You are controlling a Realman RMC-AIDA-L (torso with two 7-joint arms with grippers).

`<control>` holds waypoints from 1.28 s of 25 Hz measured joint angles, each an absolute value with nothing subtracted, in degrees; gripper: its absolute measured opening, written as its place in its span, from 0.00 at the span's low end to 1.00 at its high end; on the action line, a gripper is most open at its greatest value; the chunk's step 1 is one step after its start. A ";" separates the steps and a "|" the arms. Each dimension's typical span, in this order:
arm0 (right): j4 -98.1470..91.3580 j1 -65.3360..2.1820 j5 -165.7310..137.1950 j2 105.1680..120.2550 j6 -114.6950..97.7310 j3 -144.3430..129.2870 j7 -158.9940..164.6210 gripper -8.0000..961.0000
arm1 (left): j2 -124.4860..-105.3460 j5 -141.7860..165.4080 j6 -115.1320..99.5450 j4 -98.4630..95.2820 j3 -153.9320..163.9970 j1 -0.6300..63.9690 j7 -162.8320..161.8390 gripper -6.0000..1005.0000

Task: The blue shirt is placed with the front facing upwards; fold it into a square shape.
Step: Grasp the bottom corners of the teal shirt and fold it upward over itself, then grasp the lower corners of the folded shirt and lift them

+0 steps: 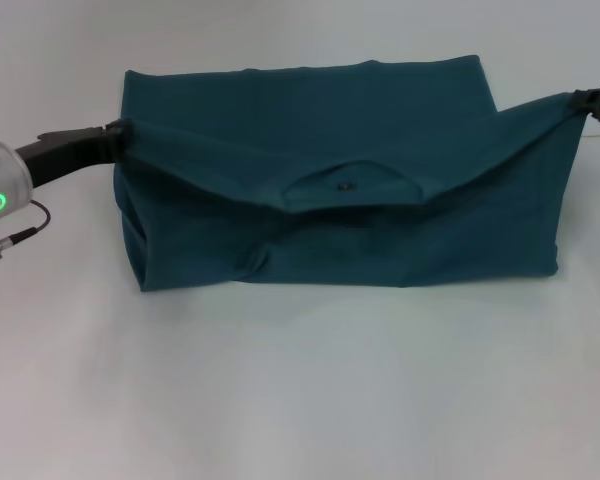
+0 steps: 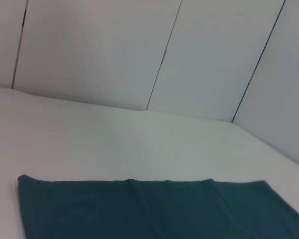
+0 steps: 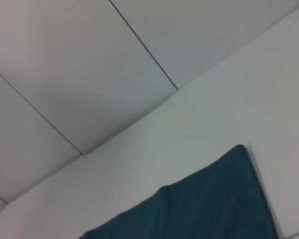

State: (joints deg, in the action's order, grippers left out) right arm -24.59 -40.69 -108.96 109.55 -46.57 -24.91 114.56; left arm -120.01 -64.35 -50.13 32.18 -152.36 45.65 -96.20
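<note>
The near part of the white desk (image 1: 300,400) is a matte, even surface running bare up to the cloth; on it, mid-desk, lies the blue shirt (image 1: 360,240), a dark teal cotton piece folded into a wide band, its near edge resting flat with soft creases toward the left corner; above that edge a layer of the cloth is lifted and stretched taut between both sides, sagging in the middle where the round neck opening with a small dark label (image 1: 346,185) shows; the left pincer (image 1: 120,132), black at the end of a silver wrist with a green light, is clamped on the shirt's left upper corner, and the right pincer (image 1: 586,100) is likewise clamped on the right upper corner at the edge of the head view; both corners are held off the desk; beyond them the shirt's far layer lies flat with a straight far edge (image 2: 139,181); past it, more bare white desk on all sides; farthest, pale wall panels (image 2: 139,50) with thin dark seams close the room behind the desk.
</note>
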 joint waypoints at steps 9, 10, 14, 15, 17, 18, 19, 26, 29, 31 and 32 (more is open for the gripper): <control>-23.73 -41.30 -109.11 110.62 -41.76 -29.41 114.14 0.04 | -121.80 -64.34 -46.31 32.39 -150.40 45.56 -93.61 0.21; -23.77 -41.16 -109.12 110.58 -41.84 -30.05 114.13 0.04 | -121.81 -64.33 -46.33 32.59 -150.36 45.41 -93.60 0.24; -24.71 -39.63 -109.15 109.85 -45.21 -31.36 114.36 0.21 | -121.88 -63.96 -49.25 35.68 -149.17 43.62 -94.30 0.40; -25.42 -38.91 -109.16 109.71 -46.98 -31.44 114.42 0.25 | -122.04 -63.87 -51.40 37.92 -147.47 41.97 -94.83 0.42; -27.91 -36.33 -109.16 109.43 -51.94 -31.64 114.59 0.34 | -122.18 -63.82 -54.01 41.03 -143.84 39.22 -96.32 0.46; -28.89 -35.12 -109.16 109.35 -54.06 -31.68 114.64 0.38 | -122.18 -63.82 -54.62 42.29 -141.88 37.84 -97.26 0.49; -29.76 -33.77 -109.16 109.30 -55.61 -31.64 114.65 0.42 | -122.17 -63.81 -55.08 43.59 -139.31 36.15 -98.32 0.51; -31.70 -29.67 -108.83 109.84 -57.46 -31.09 114.79 0.80 | -122.92 -61.61 -53.42 44.89 -130.14 32.03 -102.53 0.65; -31.51 -29.63 -109.05 110.04 -57.26 -31.36 114.78 0.83 | -123.90 -57.76 -51.12 44.30 -128.89 32.41 -103.75 0.67; -31.43 -29.64 -109.09 110.23 -57.22 -31.55 114.66 0.83 | -123.95 -56.48 -49.32 43.00 -127.76 32.94 -105.14 0.68; -31.41 -29.66 -109.10 110.31 -57.22 -31.58 114.57 0.83 | -123.84 -56.27 -48.09 42.21 -127.25 33.12 -105.77 0.68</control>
State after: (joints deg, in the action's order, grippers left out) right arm -31.42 -29.66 -109.10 110.31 -57.22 -31.58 114.57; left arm -123.84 -56.27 -48.09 42.21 -127.25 33.12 -105.77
